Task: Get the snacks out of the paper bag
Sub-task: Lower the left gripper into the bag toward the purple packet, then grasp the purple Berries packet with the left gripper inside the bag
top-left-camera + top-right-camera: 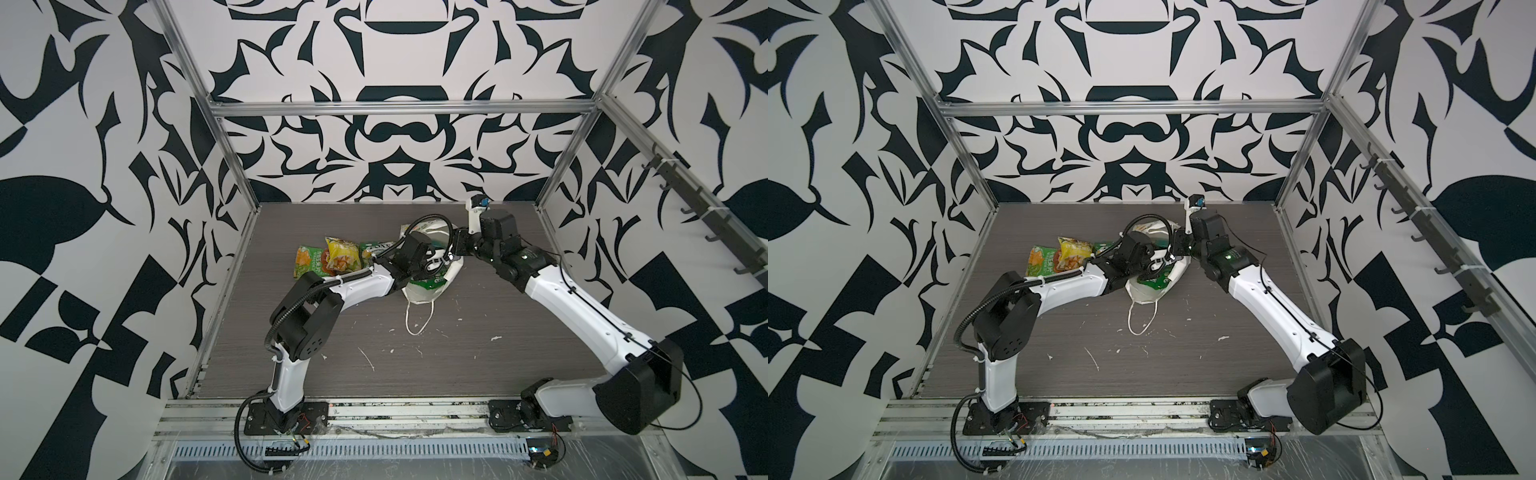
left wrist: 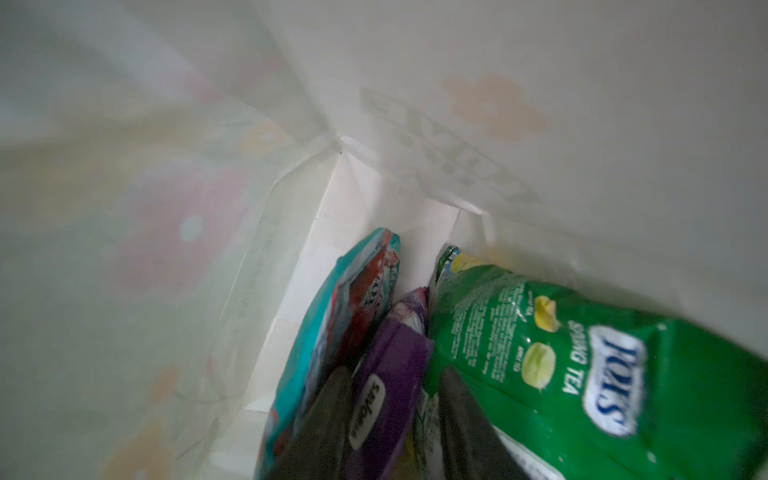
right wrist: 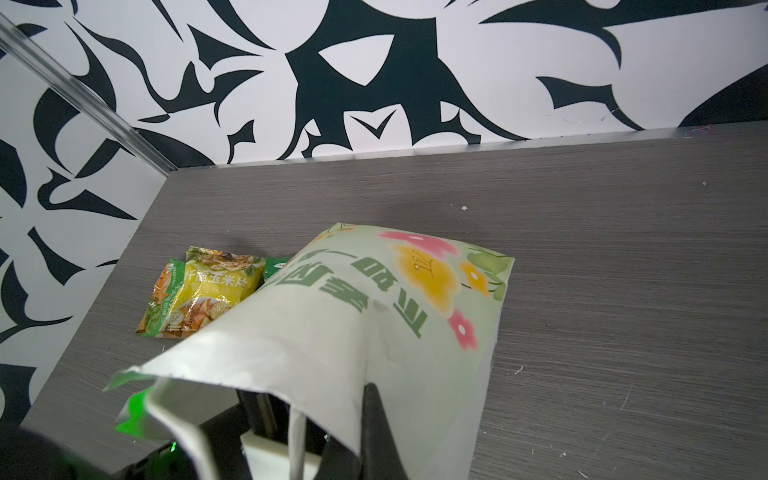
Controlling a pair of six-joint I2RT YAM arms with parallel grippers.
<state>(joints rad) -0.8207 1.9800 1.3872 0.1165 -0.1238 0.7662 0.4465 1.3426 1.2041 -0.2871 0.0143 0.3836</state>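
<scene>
Fingers (image 2: 328, 415) of left gripper (image 2: 392, 374) astride purple packet (image 2: 395, 345) (beside green FOX'S packet (image 2: 582, 374)) in paper bag (image 2: 582, 124) — grip unclear, right gripper (image 3: 324, 411) pinching bag's rim.

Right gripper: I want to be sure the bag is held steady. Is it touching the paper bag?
Touching. The right wrist view shows the right gripper shut on the rim of the paper bag, the paper pinched between its jaws.

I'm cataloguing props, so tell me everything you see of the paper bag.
The paper bag is white, printed with green lettering and pink and yellow flowers. It stands on the table, one cord handle trailing. The right gripper pinches its rim; the left gripper reaches inside, beside a teal-red packet, a purple packet and a green packet.
</scene>
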